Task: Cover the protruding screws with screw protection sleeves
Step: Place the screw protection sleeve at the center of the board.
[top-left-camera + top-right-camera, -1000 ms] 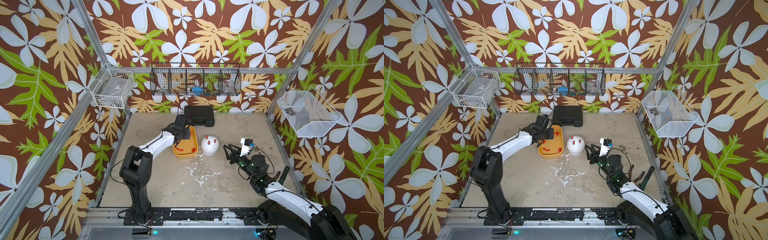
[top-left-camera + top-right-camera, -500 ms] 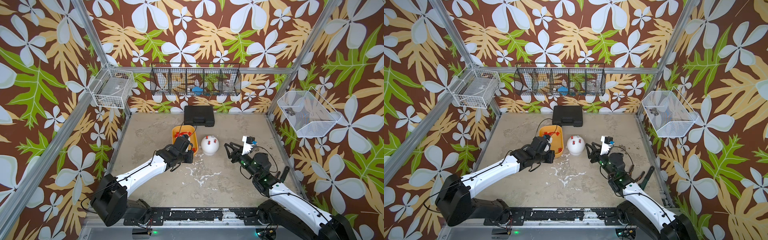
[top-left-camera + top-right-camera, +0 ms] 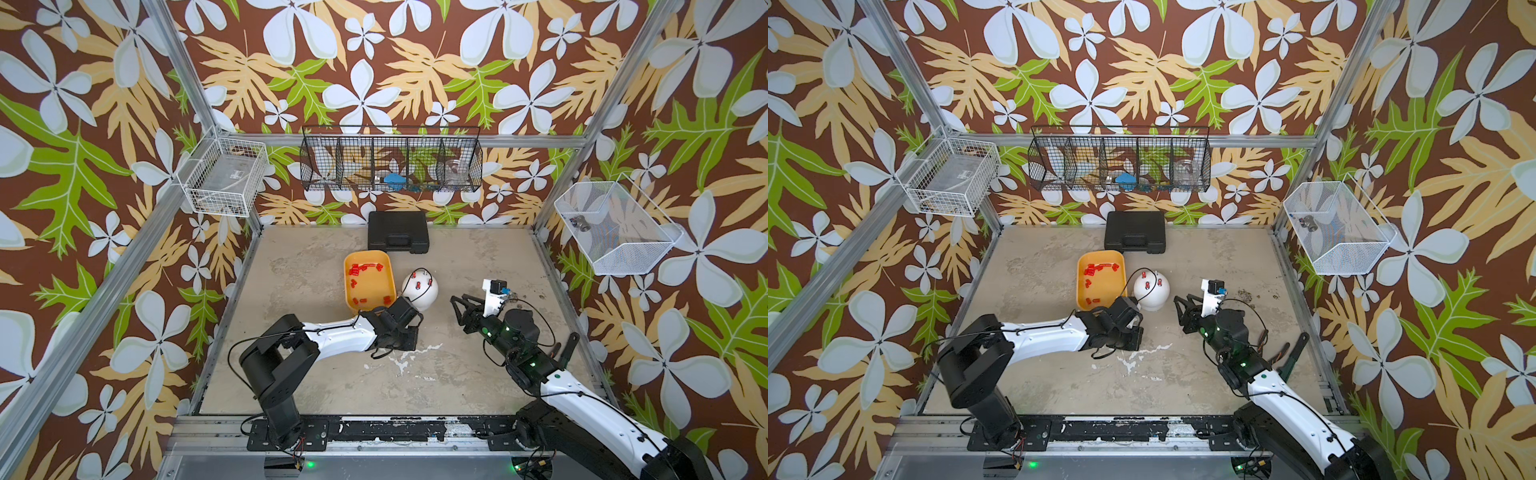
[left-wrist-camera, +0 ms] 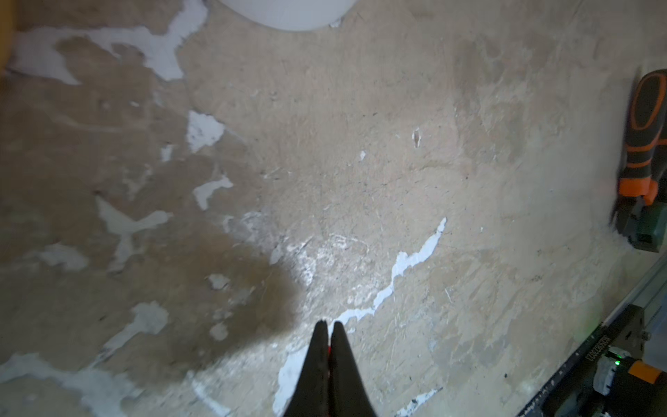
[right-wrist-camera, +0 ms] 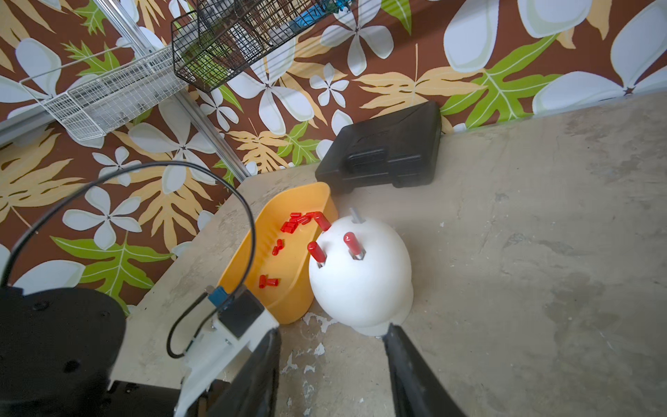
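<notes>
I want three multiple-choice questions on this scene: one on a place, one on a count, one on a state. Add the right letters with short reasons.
1. Where do the loose red sleeves lie?
A: in the black case. B: in the orange tray. C: on the table.

2. How many of the four studs on the white dome wear a red sleeve?
A: one. B: four. C: three.

3. How does the right claw stand?
A: open. B: shut on a sleeve. C: shut on the dome.

Answers:
1 B: they lie scattered on the tray's floor.
2 C: three red caps show, and one grey stud is bare.
3 A: its fingers stand wide apart.
</notes>
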